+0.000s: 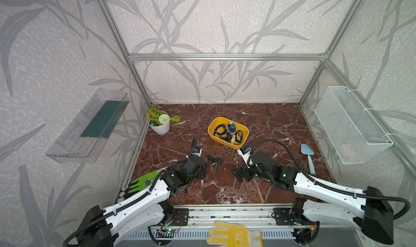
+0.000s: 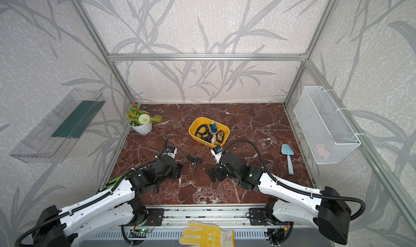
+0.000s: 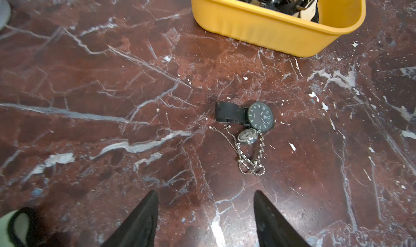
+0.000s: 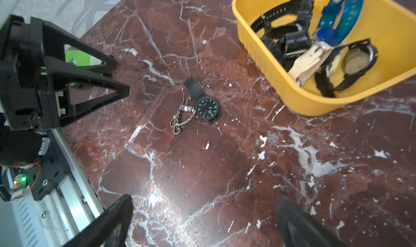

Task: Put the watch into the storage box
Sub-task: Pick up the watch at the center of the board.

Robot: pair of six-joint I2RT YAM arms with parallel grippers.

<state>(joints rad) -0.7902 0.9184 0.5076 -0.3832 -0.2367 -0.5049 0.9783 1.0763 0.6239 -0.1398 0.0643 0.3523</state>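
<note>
Glossy marble tabletop [image 3: 90,77], smooth plastic storage box [image 3: 270,30], matt watch [image 3: 261,116]

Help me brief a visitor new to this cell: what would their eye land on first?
The yellow storage box stands out near the middle of the dark red marble table, with several watches heaped in it. In front of it a black watch and a small silver watch on a chain lie together on the marble, between the left gripper and right gripper, both with fingers apart and empty.
</note>
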